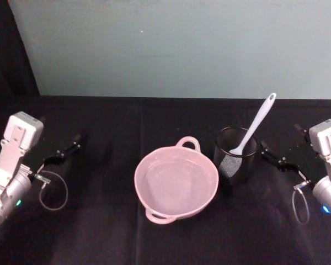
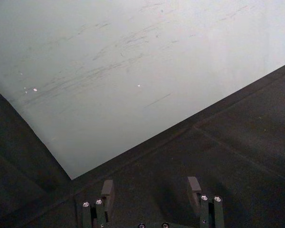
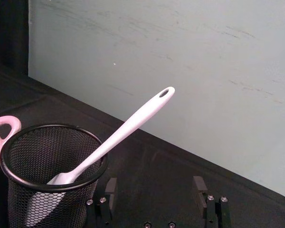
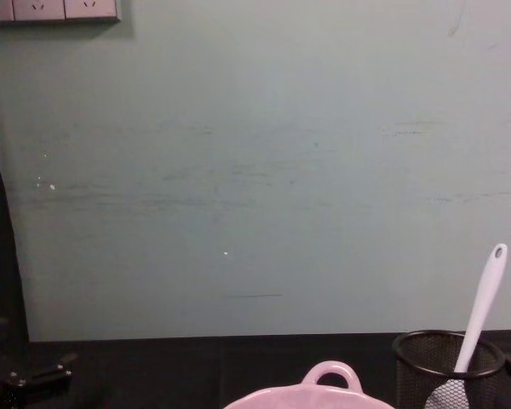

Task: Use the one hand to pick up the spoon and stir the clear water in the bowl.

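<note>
A pale pink bowl (image 1: 154, 171) with loop handles sits at the table's middle and holds clear water; its far rim (image 4: 311, 396) peeks in at the chest view's lower edge. To its right, the white spoon (image 1: 257, 122) stands blade-down in a black wire-mesh cup (image 1: 231, 168), its handle leaning up and away. My right gripper (image 1: 271, 149) is open just right of the cup. In the right wrist view, the spoon (image 3: 128, 127) and cup (image 3: 52, 166) stand to the left of the open right gripper (image 3: 155, 190). My left gripper (image 1: 69, 142) rests open at the far left, open too in its wrist view (image 2: 151, 190).
A black cloth covers the table, and a pale green wall (image 1: 176, 44) stands along its far edge. The mesh cup nearly touches the bowl's right rim. Cable loops hang beside both wrists. Dark cloth lies bare in front of the bowl and to its left.
</note>
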